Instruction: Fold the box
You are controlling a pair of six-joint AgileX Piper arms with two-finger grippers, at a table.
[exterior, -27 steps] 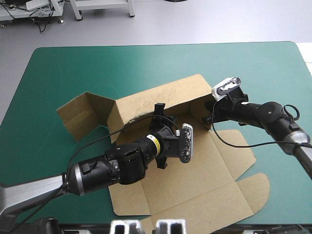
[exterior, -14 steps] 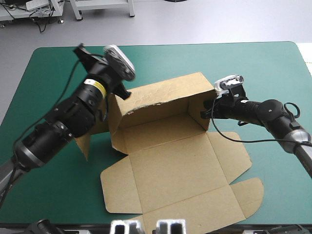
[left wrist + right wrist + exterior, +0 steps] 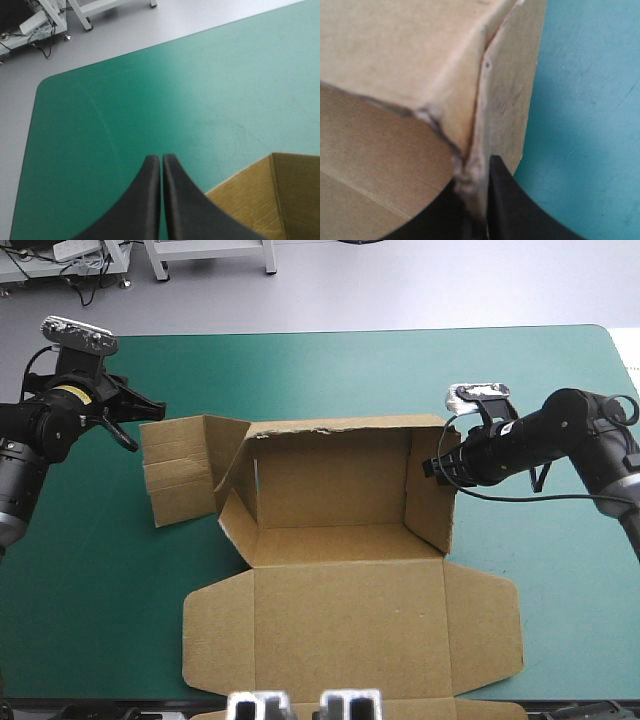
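At the far left, the left tool (image 3: 161, 159), a pair of broad black fingers, is held above the teal-green covered surface (image 3: 300, 370). Its fingers are pressed together on nothing, and it is kept well apart from the work.

To its right, the brown cut-board box (image 3: 340, 610) is set at the middle of the surface, half raised. Its left side panel (image 3: 180, 470) is splayed outward and untucked. The far wall (image 3: 330, 475) is stood up, and the broad lid panel (image 3: 350, 650) is laid flat toward the near edge. The right wall (image 3: 430, 505) is raised and pinched at its top edge by the black right tool (image 3: 436, 465), with the board caught between almost closed fingers.

Trouble is judged likeliest on the left: with that side unsupported, the far wall could sag or fall outward. The pinched edge looks frayed, so it could be torn by a hard pull. The unweighted sheet could also be dragged across the cover.
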